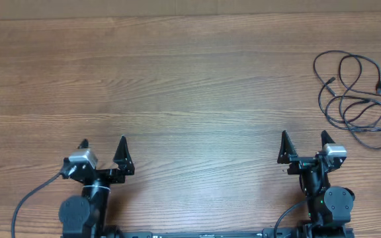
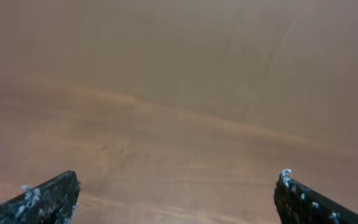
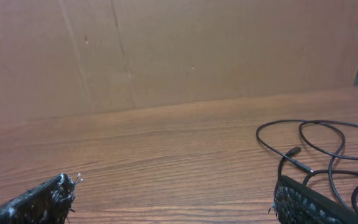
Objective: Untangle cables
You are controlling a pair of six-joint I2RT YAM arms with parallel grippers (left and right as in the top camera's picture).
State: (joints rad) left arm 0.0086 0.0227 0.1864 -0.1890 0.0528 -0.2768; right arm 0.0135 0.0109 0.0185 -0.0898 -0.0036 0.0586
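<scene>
The cables (image 1: 359, 99) are thin black cords bunched in overlapping loops at the far right of the wooden table, with small plug ends showing at the upper part of the bunch. They also show in the right wrist view (image 3: 319, 149), ahead and to the right of my right fingers. My right gripper (image 1: 303, 141) is open and empty, near the front edge, below and left of the cables. My left gripper (image 1: 103, 144) is open and empty at the front left, far from the cables. In the left wrist view (image 2: 178, 193) only bare wood lies between the fingers.
A brown cardboard wall (image 3: 179, 50) stands along the far edge of the table (image 1: 177, 86). The thicker black arm cables (image 1: 25, 198) trail by the arm bases at the front edge. The bunch lies close to the table's right edge.
</scene>
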